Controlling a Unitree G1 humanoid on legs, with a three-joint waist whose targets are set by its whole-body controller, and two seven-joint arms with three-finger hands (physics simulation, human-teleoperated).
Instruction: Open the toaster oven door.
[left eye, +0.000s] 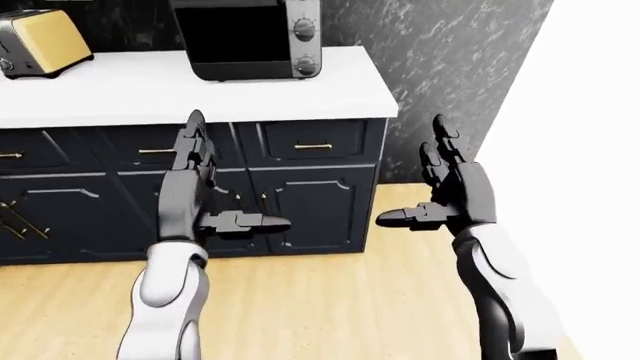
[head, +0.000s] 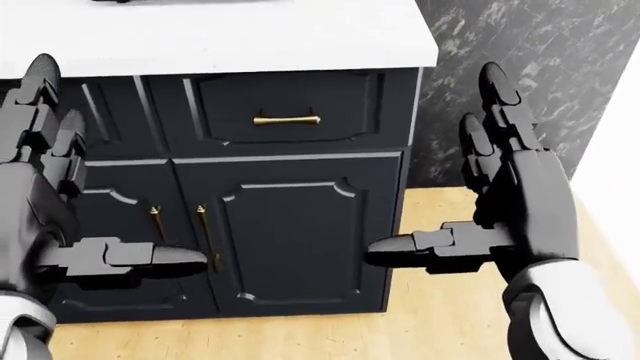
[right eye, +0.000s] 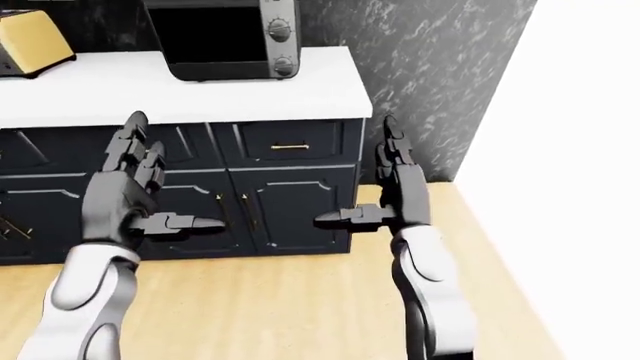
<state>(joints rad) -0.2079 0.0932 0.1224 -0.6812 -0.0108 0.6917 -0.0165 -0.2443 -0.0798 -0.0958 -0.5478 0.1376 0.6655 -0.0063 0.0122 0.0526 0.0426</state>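
Dark marbled wall (left eye: 440, 52) is seen behind a white surface (left eye: 200, 94), which is carried by navy cabinets (left eye: 310, 195) with brass pulls, over a wooden floor (left eye: 300, 300). One toaster oven (left eye: 248, 37) is placed on the surface near its right end, its dark glass door shut; two round knobs (left eye: 305, 46) are counted on its right side, one above the other. One yellow toaster (left eye: 40, 45) is set on the same surface, well to the left of the toaster oven. No writing can be read on either appliance. Two hands are raised below the toaster oven, apart from it — the left hand (left eye: 195, 191) and the right hand (left eye: 450, 191), each spread wide, fingers upward, thumb pointed inward, nothing held. Below the toaster oven, one drawer pull (head: 286, 119) and two door pulls (head: 180, 232) are shown in the head view.
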